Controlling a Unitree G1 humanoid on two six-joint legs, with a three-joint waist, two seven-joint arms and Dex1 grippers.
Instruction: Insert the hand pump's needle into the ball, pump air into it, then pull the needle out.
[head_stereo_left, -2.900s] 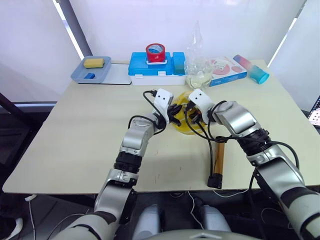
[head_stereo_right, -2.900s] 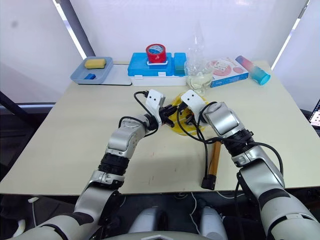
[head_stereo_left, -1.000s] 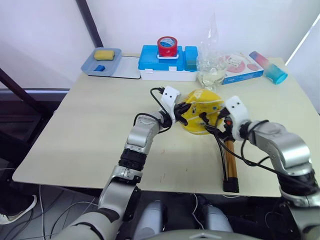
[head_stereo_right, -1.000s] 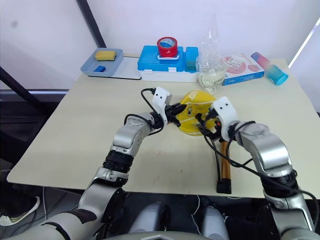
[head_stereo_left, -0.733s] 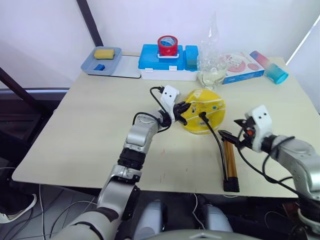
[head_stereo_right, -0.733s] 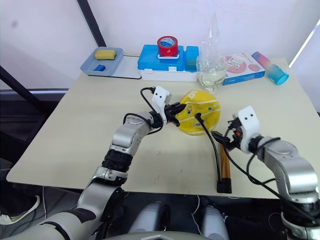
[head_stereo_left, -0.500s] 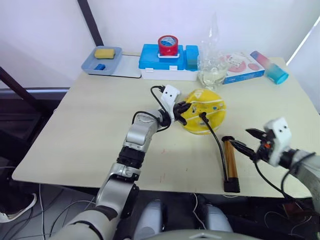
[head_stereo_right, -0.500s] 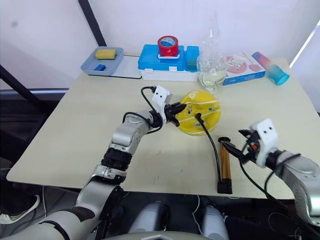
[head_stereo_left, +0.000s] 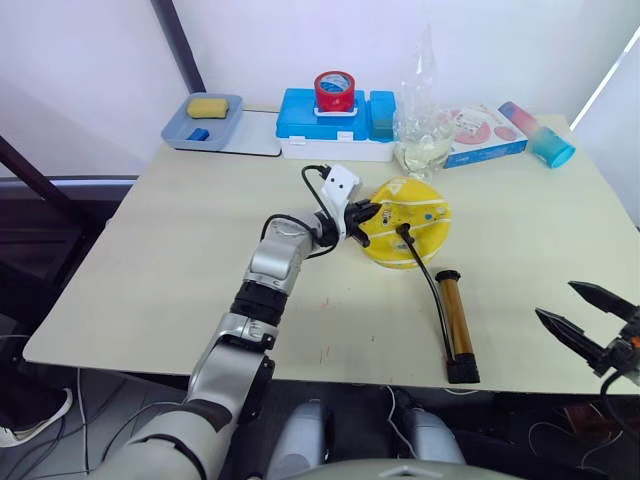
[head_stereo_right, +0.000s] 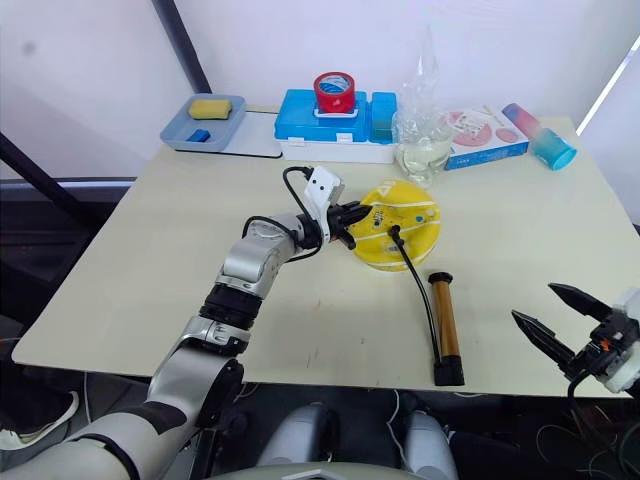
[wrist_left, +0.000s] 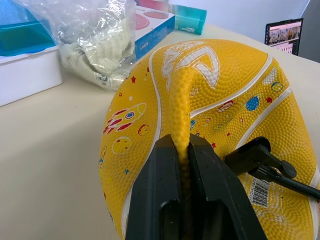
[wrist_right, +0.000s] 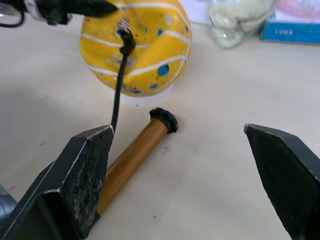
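The slim copper-brown metal hand pump (head_stereo_left: 456, 322) w/ black end caps lies flat on the beige table (head_stereo_left: 150, 280), just toward the robot from the yellow rubber ball (head_stereo_left: 408, 233) w/ white stripes & cartoon prints. Its long axis runs roughly front-to-back: one black end is near the ball, the other near the table's front edge. The thin black hose (head_stereo_left: 425, 275) curves from the pump up to the ball's face, where the small black fitting of the needle (wrist_right: 123, 38) sits pressed against the rubber. The pin itself can't be seen, so the needle looks inserted, but depth can't be told.

The ball is partly deflated & folded. The left gripper (wrist_left: 183, 150) pinches a raised yellow fold between its black fingers, steadying the ball from its left side.

The right gripper (head_stereo_right: 553, 318) hangs w/ fingers spread wide, holding nothing, near the table's front right corner & well apart from the pump. In the right wrist view the pump lies diagonally between its fingers, the ball beyond.

Judgement: pumping is the step in hand. The right arm is free & nearer, so it'd have to go forward & leftward, jaws turned across the pump's axis.
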